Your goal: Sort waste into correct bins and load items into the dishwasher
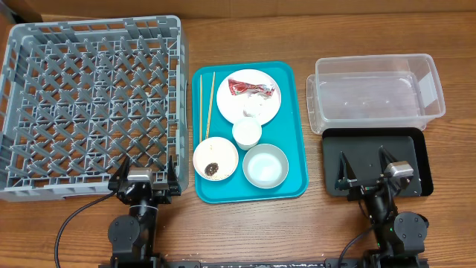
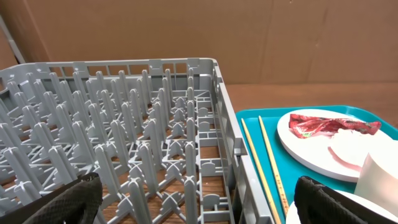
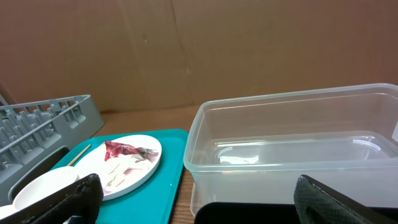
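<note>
A teal tray (image 1: 294,160) holds a white plate (image 1: 242,100) with a red wrapper (image 1: 251,88) and a white tissue (image 1: 256,108), a white cup (image 1: 247,133), a white bowl (image 1: 216,158) with brown food bits and grains, a pale bluish bowl (image 1: 265,165) and wooden chopsticks (image 1: 206,104). The grey dish rack (image 1: 93,104) stands at left. A clear tub (image 1: 375,93) and a black tray (image 1: 375,160) are at right. My left gripper (image 1: 146,177) is open at the rack's near right corner. My right gripper (image 1: 366,170) is open over the black tray.
A brown cardboard wall stands behind the table. The plate with wrapper (image 2: 333,126) and the chopsticks (image 2: 267,158) show in the left wrist view beside the rack wall (image 2: 227,118). The right wrist view shows the tub (image 3: 292,143) and the plate (image 3: 124,163).
</note>
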You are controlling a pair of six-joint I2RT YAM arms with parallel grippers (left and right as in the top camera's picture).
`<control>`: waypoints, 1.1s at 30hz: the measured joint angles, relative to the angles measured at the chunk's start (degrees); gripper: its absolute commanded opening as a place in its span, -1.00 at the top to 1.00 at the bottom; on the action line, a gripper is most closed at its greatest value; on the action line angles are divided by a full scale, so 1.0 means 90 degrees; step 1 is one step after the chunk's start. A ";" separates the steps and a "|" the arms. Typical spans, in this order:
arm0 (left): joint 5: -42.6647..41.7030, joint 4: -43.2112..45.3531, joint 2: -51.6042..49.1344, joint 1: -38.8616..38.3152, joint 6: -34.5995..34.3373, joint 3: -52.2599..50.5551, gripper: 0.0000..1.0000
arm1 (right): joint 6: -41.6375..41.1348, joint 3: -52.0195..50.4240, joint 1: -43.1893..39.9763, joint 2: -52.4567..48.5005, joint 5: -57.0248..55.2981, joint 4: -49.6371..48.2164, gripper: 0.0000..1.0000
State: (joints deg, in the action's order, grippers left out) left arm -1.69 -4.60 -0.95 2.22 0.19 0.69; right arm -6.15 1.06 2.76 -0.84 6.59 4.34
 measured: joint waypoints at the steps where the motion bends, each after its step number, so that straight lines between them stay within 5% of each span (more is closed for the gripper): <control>1: 0.0000 0.0000 0.0000 0.0000 0.0000 0.0000 -1.00 | -0.0002 0.0000 0.0000 0.0000 -0.0002 0.0000 -1.00; 33: 0.0000 0.0000 0.0000 0.0000 0.0000 0.0000 -1.00 | 0.0000 0.0000 0.0002 0.0000 0.0444 -0.0039 -1.00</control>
State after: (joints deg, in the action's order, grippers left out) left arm -1.69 -4.60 -0.95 2.22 0.19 0.69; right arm -6.15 1.06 2.79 -0.84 10.59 3.99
